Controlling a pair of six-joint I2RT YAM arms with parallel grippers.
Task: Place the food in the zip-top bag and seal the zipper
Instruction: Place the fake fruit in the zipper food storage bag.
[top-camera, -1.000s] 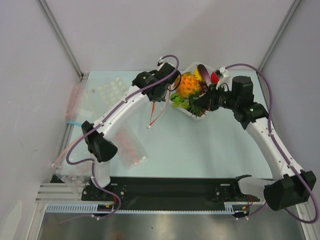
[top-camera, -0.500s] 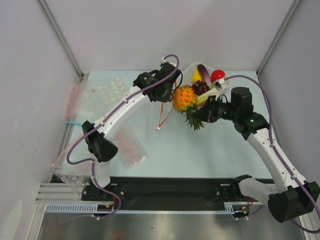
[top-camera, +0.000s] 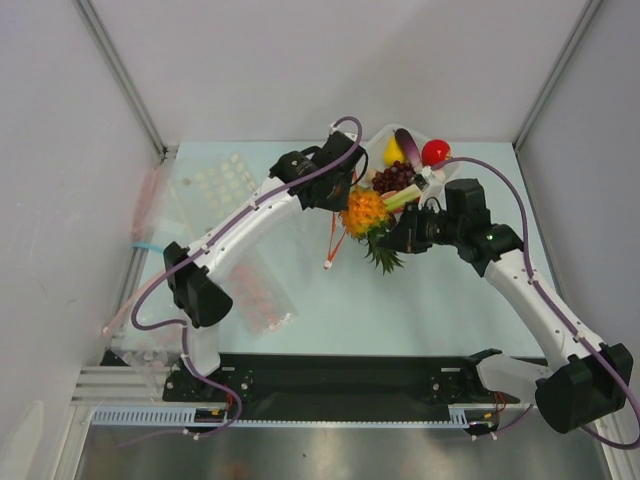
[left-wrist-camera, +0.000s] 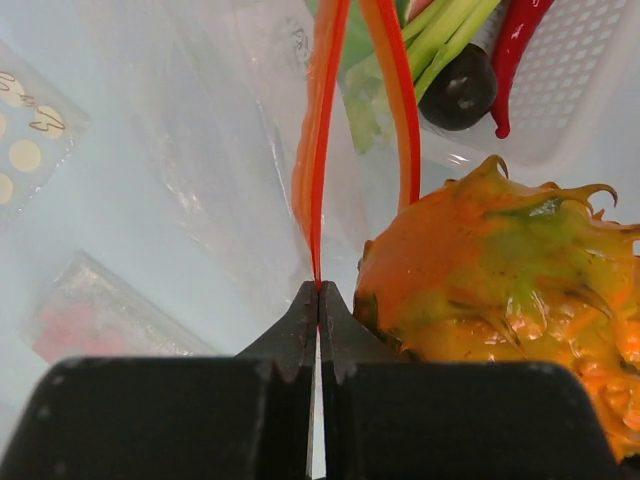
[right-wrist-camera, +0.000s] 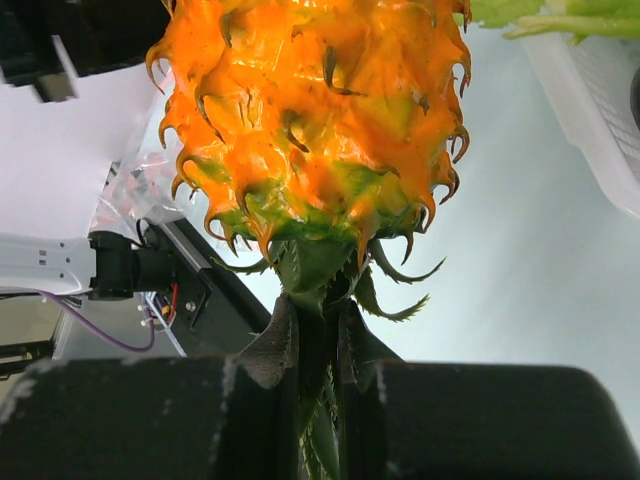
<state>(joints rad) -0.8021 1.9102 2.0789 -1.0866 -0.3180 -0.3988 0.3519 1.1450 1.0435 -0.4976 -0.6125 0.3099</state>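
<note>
My left gripper (top-camera: 337, 199) is shut on the orange-red zipper strip (left-wrist-camera: 322, 150) of the clear zip-top bag (left-wrist-camera: 225, 180). The bag hangs below it with its mouth parted and the strip dangling (top-camera: 332, 242). My right gripper (top-camera: 393, 233) is shut on the green crown (right-wrist-camera: 318, 270) of the orange pineapple (top-camera: 364, 211) and holds it in the air right beside the bag's mouth. In the left wrist view the pineapple (left-wrist-camera: 500, 275) sits just right of my shut left gripper (left-wrist-camera: 318, 290). A round red fruit (top-camera: 435, 151) lies in the basket. No round green fruit shows.
A white basket (top-camera: 452, 176) at the back right holds a yellow fruit (top-camera: 394, 151), purple grapes (top-camera: 392, 177), green stalks (left-wrist-camera: 440, 35) and a red chili (left-wrist-camera: 522, 50). A sheet of white dots (top-camera: 215, 181) and a packet of pink-red dots (top-camera: 258, 292) lie left.
My right gripper has lowered the pineapple and carried it forward to the bag. My left gripper has shifted slightly right with the zipper strip.
</note>
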